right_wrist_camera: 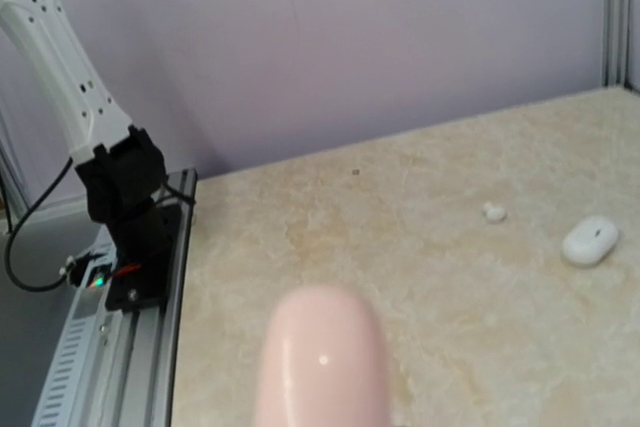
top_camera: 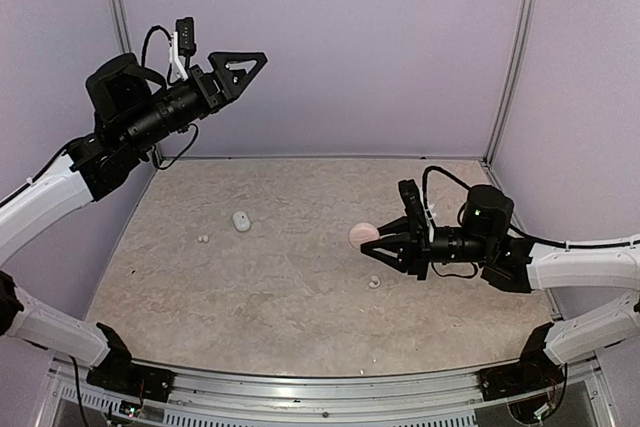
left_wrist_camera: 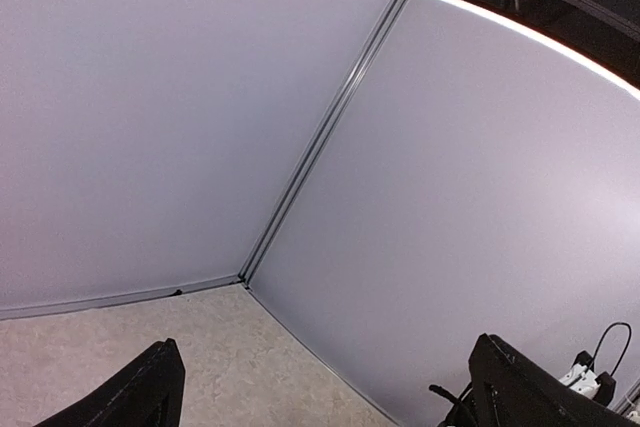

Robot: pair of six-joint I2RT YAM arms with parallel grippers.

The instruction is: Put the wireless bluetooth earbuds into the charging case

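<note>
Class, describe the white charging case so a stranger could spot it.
On the left half of the beige tabletop lies the white charging case. It is an oval far bigger than the tiny earbuds beside it; the other case is pink.

The pink charging case (right_wrist_camera: 322, 357) is just a blurry blob, cut off at the bottom. The earbuds (top_camera: 203, 239) are specks, too tiny for detail.

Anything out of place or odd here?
Nothing damaged. Two loose earbuds lie far apart on the table: one near the white case, one beside the right gripper, which holds the pink case. The left gripper hangs high, jaws open, aimed at the wall.
</note>
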